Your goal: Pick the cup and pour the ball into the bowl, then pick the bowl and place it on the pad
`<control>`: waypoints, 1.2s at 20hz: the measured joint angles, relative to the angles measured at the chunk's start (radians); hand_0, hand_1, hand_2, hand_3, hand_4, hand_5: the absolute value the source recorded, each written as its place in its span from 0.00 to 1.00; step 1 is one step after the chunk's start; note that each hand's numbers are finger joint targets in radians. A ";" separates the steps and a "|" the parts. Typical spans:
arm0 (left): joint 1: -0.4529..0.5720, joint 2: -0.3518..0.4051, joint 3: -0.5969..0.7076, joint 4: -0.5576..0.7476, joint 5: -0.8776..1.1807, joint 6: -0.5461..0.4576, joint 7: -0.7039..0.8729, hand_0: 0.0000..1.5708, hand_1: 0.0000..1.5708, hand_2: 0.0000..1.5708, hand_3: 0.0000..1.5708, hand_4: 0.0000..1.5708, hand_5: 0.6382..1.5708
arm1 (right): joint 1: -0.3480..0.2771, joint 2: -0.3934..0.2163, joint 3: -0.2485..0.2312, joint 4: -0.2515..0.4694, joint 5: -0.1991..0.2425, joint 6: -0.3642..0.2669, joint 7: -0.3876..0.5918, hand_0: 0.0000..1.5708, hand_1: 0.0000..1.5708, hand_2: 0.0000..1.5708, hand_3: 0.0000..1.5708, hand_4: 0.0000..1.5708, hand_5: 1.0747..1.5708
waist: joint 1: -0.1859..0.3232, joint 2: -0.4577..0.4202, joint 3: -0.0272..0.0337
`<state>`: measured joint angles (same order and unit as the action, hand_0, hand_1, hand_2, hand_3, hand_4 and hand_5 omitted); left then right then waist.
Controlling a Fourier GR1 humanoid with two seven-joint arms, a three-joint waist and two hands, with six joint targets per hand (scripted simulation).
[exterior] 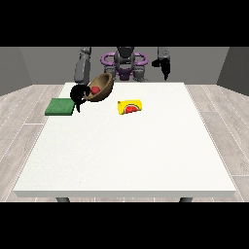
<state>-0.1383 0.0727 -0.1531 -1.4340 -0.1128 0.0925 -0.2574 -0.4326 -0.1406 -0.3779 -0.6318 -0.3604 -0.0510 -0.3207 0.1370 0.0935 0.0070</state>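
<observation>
A brown wooden bowl is lifted off the table and tilted, its opening facing the view's left. A red ball lies inside it. The hand at the view's left is curled round the bowl's lower rim, just right of the green pad, which lies flat at the table's left edge. A yellow cup with a watermelon picture lies on its side near the table's middle back. The hand at the view's right hangs raised beside the robot's torso, away from everything.
The white table stretches wide toward the camera. Wooden floor surrounds it on both sides.
</observation>
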 measured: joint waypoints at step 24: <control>0.005 -0.057 -0.019 0.035 -0.050 0.047 -0.091 0.00 0.00 0.00 0.00 0.75 0.77 | -0.060 -0.433 -0.116 0.082 -0.091 0.173 0.192 0.99 0.99 1.00 0.45 0.55 0.88 | -0.039 0.101 -0.0062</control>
<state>-0.1338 0.0160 -0.1723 -1.3987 -0.1627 0.1394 -0.3483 -0.4928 -0.5739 -0.4941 -0.5496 -0.4517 0.1221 -0.1290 0.0983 0.1942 0.0008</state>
